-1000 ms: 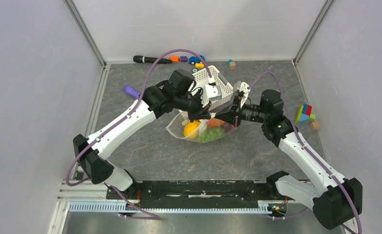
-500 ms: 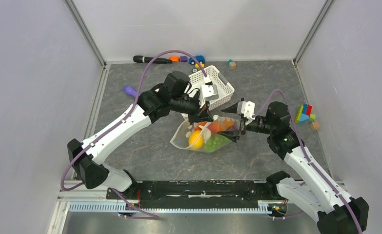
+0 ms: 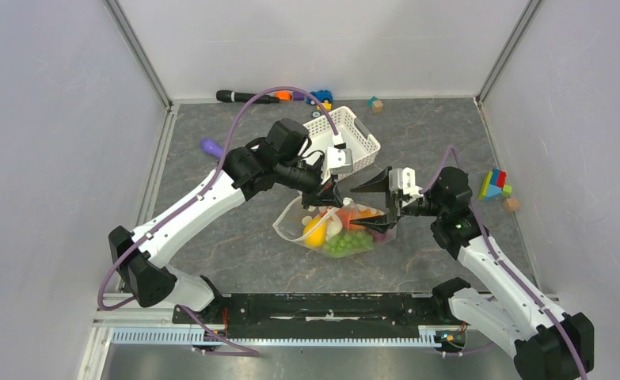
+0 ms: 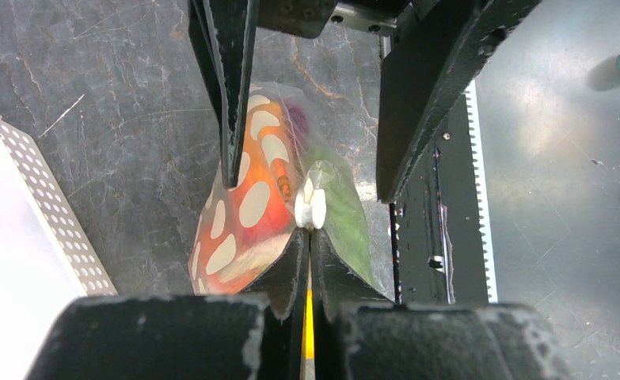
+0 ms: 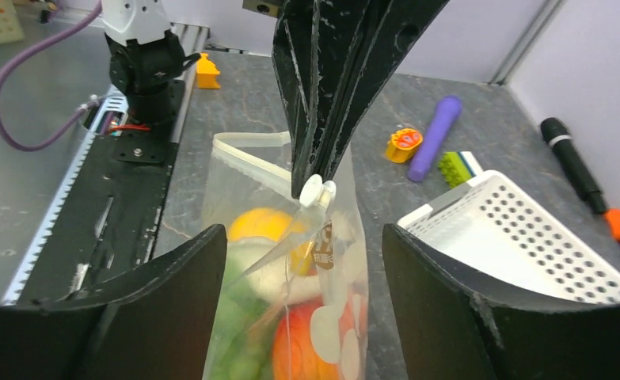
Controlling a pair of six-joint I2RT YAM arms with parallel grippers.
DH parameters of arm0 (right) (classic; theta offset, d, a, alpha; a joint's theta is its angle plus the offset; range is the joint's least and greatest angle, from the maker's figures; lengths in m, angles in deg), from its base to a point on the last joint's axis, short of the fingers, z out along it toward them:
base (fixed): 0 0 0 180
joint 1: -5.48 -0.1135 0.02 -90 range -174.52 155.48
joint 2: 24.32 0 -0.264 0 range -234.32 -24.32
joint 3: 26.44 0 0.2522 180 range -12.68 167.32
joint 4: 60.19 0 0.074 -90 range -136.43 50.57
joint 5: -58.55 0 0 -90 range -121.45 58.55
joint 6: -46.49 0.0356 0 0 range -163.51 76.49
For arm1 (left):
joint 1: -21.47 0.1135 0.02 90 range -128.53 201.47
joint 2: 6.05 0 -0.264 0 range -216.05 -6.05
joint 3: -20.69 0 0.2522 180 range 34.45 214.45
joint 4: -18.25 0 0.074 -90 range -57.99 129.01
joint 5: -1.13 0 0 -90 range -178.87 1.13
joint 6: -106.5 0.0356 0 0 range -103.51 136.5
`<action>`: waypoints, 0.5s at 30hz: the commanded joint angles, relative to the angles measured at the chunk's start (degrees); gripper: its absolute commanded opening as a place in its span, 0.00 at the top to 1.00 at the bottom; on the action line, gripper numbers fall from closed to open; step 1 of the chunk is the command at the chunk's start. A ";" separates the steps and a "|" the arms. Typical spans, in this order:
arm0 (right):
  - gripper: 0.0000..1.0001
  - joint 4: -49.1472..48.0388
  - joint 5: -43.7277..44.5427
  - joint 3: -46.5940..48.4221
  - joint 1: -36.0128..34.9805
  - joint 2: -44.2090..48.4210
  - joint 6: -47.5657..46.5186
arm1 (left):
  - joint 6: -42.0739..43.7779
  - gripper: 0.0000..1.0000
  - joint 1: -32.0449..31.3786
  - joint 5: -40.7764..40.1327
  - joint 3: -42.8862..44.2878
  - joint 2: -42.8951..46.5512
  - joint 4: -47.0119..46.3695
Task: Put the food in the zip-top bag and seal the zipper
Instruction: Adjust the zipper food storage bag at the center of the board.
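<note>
The sealing step is judged to be in hand: the glossy plastic toy food (image 3: 316,231), in yellow, orange and green pieces, is lying inside the clear floppy polka-dotted zip-top bag (image 3: 346,237). The bag is hanging from the left gripper above the grey stone-patterned tabletop (image 3: 449,134) just below the centre of the top view, beneath the white perforated plastic basket (image 3: 354,142). The bag's mouth edge is being pinched by the left gripper (image 3: 328,195), whose fingers are pressed together on a small white tab (image 4: 310,207). The right gripper (image 3: 358,209) is being held with its jaws spread wide, one on each side of the bag's right end, and nothing is being gripped by it. The thin clear zipper strip (image 5: 247,162) is gaping in a loop at the bag's lower left, so the seal is judged not yet made. For the next move, the right jaws would need to be closed on the strip beside the left pinch and drawn along it while that pinch is used as an anchor; buckling of the floppy film is being reckoned a risk. Compared with a second ago, the right jaws, then clamped on the bag, are now parted, and the bag is hanging lower in the frame
</note>
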 commanded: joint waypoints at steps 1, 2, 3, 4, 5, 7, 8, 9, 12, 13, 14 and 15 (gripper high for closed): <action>0.26 -7.68 -4.42 -0.50 -0.17 -2.61 6.22 | 2.00 0.98 -0.10 0.97 2.82 1.99 -0.84; 0.30 -7.49 -4.67 -0.25 -0.18 -3.14 6.29 | 2.16 0.98 -0.10 1.10 2.68 2.15 -0.84; 0.32 -7.62 -5.03 -0.07 -0.19 -3.62 6.64 | 2.33 0.98 -0.10 1.15 2.60 2.25 -0.84; 0.37 -8.33 -5.12 -0.14 -0.33 -4.23 7.80 | 2.50 0.98 -0.10 1.15 2.62 2.39 -0.84; 0.42 -9.19 -5.14 -0.26 -0.51 -5.03 9.10 | 2.52 0.98 -0.11 1.15 2.60 2.46 -0.85; 0.50 -9.43 -5.15 -0.03 -0.76 -6.35 10.08 | 2.63 0.98 -0.10 1.15 2.72 2.53 -0.86; 0.56 -9.26 -5.05 0.20 -0.76 -6.94 10.09 | 2.62 0.98 -0.10 1.02 2.76 2.43 -0.85; 0.64 -9.22 -4.91 0.39 -0.88 -7.35 11.27 | 2.55 0.98 -0.10 0.81 2.83 2.36 -0.84; 0.97 -9.15 -4.54 0.77 -1.03 -7.46 12.19 | 1.73 0.92 -0.10 -0.17 2.70 2.18 -1.46; 1.00 -9.15 -4.05 0.77 -1.12 -7.17 12.26 | 1.12 0.79 -0.10 -0.56 2.54 2.24 -1.90; 1.00 -9.14 -3.46 0.69 -1.20 -6.82 12.28 | 0.69 0.61 -0.10 -0.64 2.42 2.31 -2.14; 1.00 -9.16 -3.27 0.62 -1.25 -6.35 12.20 | 0.64 0.51 -0.06 -0.45 2.34 2.36 -2.24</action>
